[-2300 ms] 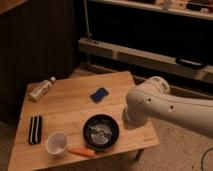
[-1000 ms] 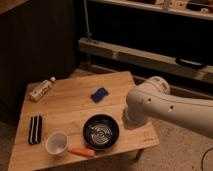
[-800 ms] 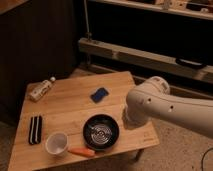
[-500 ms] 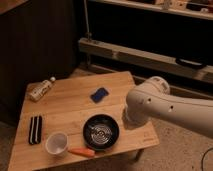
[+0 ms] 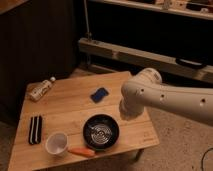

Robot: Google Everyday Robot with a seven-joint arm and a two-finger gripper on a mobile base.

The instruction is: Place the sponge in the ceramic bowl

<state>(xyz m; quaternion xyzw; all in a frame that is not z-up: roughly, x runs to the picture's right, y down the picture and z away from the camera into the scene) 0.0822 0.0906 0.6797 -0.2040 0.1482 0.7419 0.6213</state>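
The blue sponge lies flat on the wooden table, toward its far right part. The ceramic bowl, black with pale swirl lines inside, stands near the front edge, below the sponge and apart from it. Nothing lies in the bowl. My white arm reaches in from the right and hangs over the table's right edge, beside the bowl and the sponge. The gripper is out of view; only the rounded arm link shows.
A plastic bottle lies at the table's far left. A black-and-white striped oblong item rests at the front left, with a white cup and an orange carrot next to the bowl. Dark shelving stands behind.
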